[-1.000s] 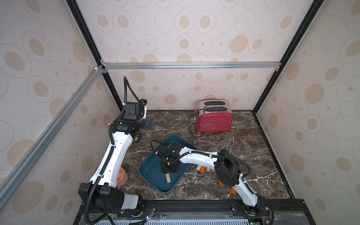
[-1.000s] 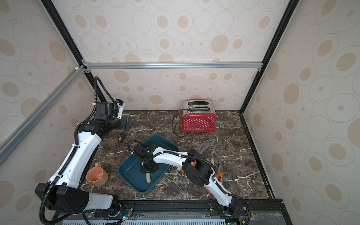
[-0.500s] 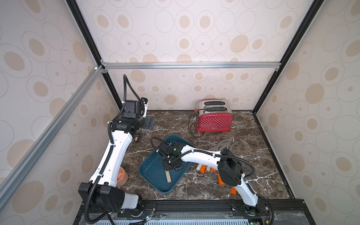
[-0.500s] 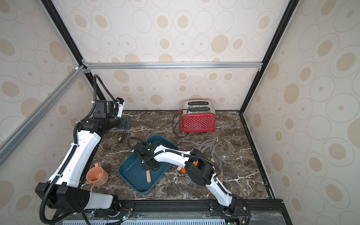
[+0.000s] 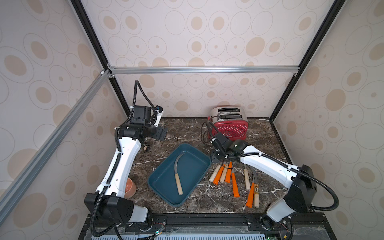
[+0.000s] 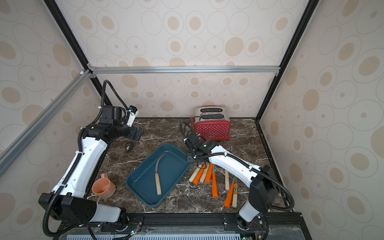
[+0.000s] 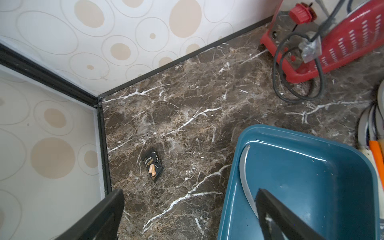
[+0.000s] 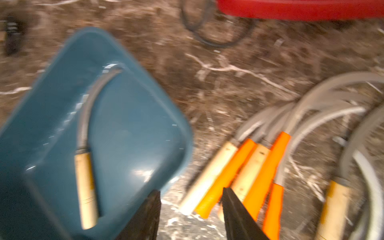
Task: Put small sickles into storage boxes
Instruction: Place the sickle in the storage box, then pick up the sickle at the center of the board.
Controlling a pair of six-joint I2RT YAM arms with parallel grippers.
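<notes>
Right fingers (image 8: 236, 214): black, tapered, set a moderate gap apart with nothing between them. They hang over bare desk (image 5: 187, 128) by the right-hand corner of the tray (image 5: 195, 170), beside the fanned sickles. The right wrist view is smeared.

Left fingers (image 7: 97, 218): spread wide and empty, at the back left corner, well apart from the tray.

Tray: dark teal-blue, glossy, shallow, with rounded corners and a low rim. It sits at an angle on the desk.

One sickle (image 5: 176, 175) lies flat inside, with a thin curved grey blade and a pale round wooden handle.

The loose sickles (image 5: 234, 187) lie just beside the tray on its right, blades overlapping, handles fanned towards the front. Some handles are pale wood, some bright orange.

Desk: brown marble pattern with white veins. It is bare between the tray and the back wall.

Red dotted toaster (image 5: 229, 126) stands at the back with its cord coiled. Terracotta cup (image 6: 104, 188) stands at front left, and a small black packet (image 7: 151, 164) lies near the left wall.
</notes>
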